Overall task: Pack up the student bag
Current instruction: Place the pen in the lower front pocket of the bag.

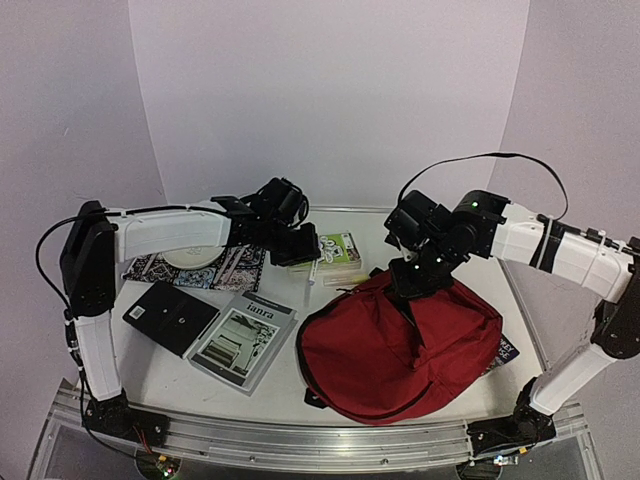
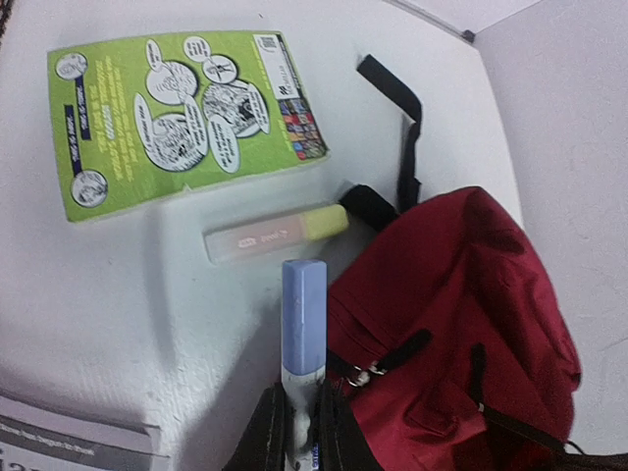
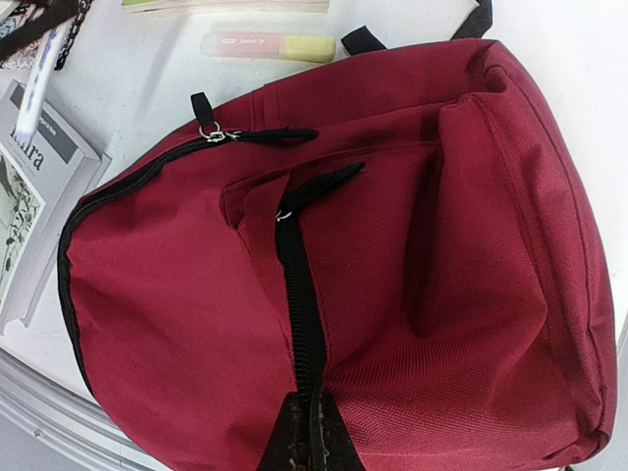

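The dark-red student bag [image 1: 400, 345] lies flat at the front right of the table, zips shut. My right gripper [image 1: 410, 285] is at its far top edge. In the right wrist view this gripper [image 3: 312, 412] is shut on the bag [image 3: 412, 255], pinching the black front-pocket zip line. My left gripper [image 1: 300, 245] hovers left of the bag. In the left wrist view it [image 2: 302, 402] is shut on a marker with a blue cap [image 2: 303, 314], which points out over the table just beside the bag's edge [image 2: 461, 314].
A yellow-capped highlighter [image 2: 275, 234] and a green comic book [image 2: 177, 118] lie behind the bag. A grey magazine [image 1: 245, 340], a black notebook [image 1: 170, 315] and a patterned cloth [image 1: 200, 268] lie at the left. The main zip pull [image 3: 211, 132] sits at the bag's top.
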You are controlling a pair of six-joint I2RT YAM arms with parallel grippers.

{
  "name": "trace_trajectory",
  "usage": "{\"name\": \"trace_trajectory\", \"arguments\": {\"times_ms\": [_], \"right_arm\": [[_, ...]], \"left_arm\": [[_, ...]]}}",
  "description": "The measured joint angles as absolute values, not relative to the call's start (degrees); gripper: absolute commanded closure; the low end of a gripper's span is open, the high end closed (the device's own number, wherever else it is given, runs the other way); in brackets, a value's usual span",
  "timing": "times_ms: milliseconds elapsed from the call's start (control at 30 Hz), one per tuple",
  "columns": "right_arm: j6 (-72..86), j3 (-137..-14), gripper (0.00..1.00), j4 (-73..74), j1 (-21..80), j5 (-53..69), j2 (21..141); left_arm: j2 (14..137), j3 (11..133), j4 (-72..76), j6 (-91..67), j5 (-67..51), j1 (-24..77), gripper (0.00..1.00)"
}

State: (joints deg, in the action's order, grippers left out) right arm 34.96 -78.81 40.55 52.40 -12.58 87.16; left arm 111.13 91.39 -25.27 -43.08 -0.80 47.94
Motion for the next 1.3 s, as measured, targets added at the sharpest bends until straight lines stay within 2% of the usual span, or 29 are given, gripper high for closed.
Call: {"name": "trace_trajectory", "arguments": {"times_ms": [200, 600, 1067, 1300], "right_arm": [[34.54, -79.54, 1.0, 39.45, 52.4, -12.2, 88.38], [34.24, -82.13, 1.0, 37.52, 52.4, -11.11, 90.53], [34.26, -82.46, 1.0, 36.52, 52.4, -9.56, 90.78], [34.27, -82.46, 1.0, 36.16, 52.38, -8.1, 90.78]], "left_arm": [[106.56, 80.77, -15.75, -49.27, -8.3, 48.7, 1.0], [106.65, 73.27, 0.42, -57.84, -18.41, 57.38, 1.0], [114.1, 77.04, 7.6, -63.13, -22.28, 60.75, 1.0], [115.96, 77.98, 11.96, -65.97, -19.69, 60.75, 1.0]]}}
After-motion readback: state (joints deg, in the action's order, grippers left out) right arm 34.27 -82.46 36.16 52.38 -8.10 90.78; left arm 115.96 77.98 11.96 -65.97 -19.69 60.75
